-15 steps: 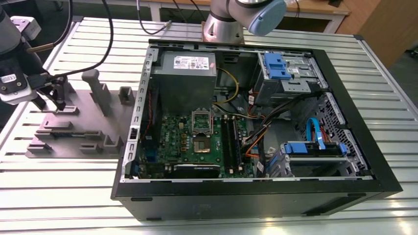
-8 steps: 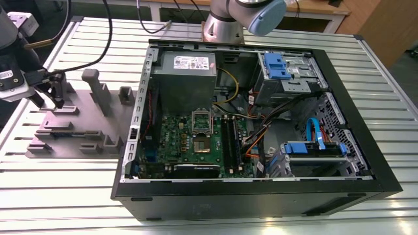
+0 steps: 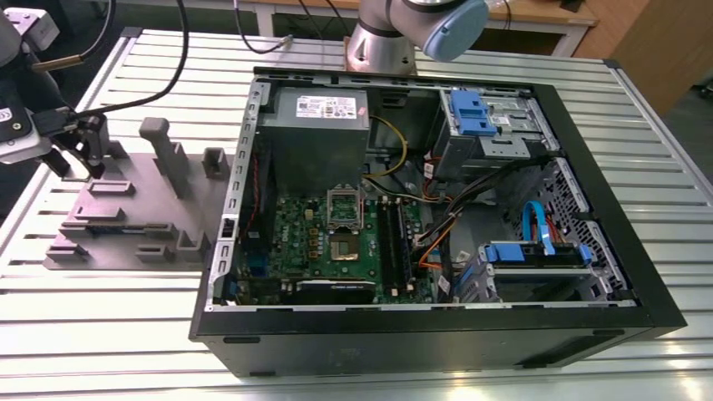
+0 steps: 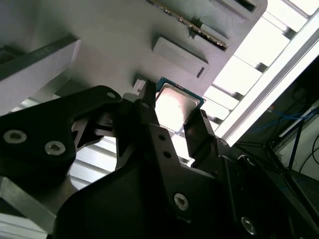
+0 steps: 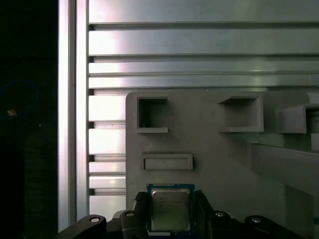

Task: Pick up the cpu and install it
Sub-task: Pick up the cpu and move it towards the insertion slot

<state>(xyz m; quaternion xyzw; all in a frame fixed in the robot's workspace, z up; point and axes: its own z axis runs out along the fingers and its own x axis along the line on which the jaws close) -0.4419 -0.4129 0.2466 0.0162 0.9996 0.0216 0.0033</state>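
Note:
The cpu (image 5: 170,209), a small flat square chip with a shiny silver top and a thin blue-green rim, sits between my two black fingers in both wrist views, cpu (image 4: 175,105). My gripper (image 5: 170,200) is shut on it, one finger against each side edge. In the exterior view my gripper (image 3: 76,167) hangs just above the far end of the grey fixture plate (image 3: 134,225), at that view's left. The open computer case (image 3: 446,326) lies to the right, its green motherboard (image 3: 323,251) showing a bare socket (image 3: 343,245) with a raised silver frame (image 3: 342,203) behind it.
Upright posts (image 3: 167,150) and blocks stand on the fixture plate close to my fingers. Inside the case are a grey power supply box (image 3: 317,125), blue drive brackets (image 3: 473,113) and loose cables (image 3: 446,225). The arm's base (image 3: 385,42) stands behind the case on the slatted metal table (image 3: 112,334).

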